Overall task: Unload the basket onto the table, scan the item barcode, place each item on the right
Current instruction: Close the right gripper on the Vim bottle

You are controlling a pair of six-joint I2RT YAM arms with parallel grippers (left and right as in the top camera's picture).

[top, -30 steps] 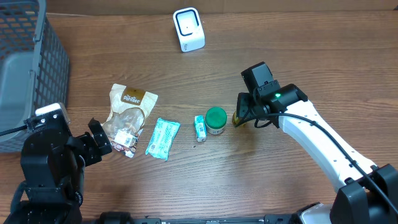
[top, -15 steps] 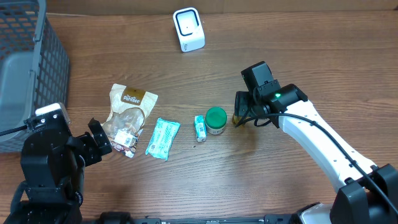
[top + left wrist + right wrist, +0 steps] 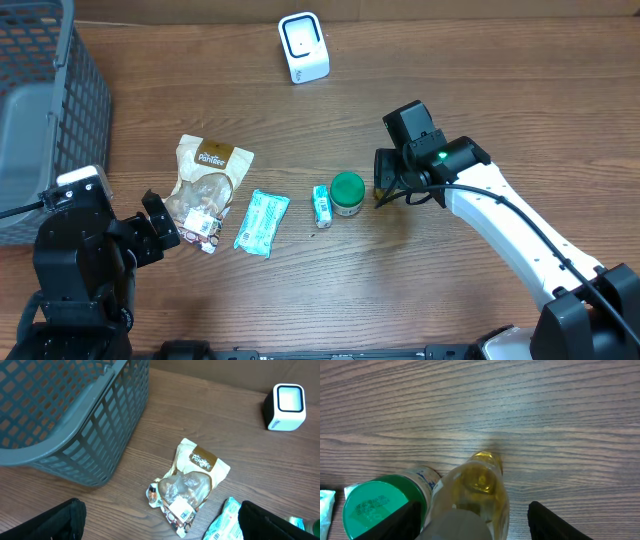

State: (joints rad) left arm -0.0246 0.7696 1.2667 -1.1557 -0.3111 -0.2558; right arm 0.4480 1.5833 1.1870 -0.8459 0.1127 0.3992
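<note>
A small bottle of yellow liquid (image 3: 479, 491) stands upright on the wooden table, right beside a green-lidded jar (image 3: 376, 510). My right gripper (image 3: 474, 510) stands open around the bottle, one finger on each side. A gap shows between the bottle and the right finger (image 3: 547, 519). Overhead, the right gripper (image 3: 385, 186) sits just right of the jar (image 3: 347, 193). The white barcode scanner (image 3: 303, 47) stands at the back of the table. My left gripper (image 3: 165, 522) hangs wide open to the left of the snack bag (image 3: 192, 482), holding nothing.
A teal packet (image 3: 262, 222) and a small carton (image 3: 321, 204) lie between the snack bag (image 3: 205, 189) and the jar. A grey plastic basket (image 3: 40, 110) fills the far left corner.
My right wrist has shifted slightly left, closer to the jar. The left arm and the items have not moved.
</note>
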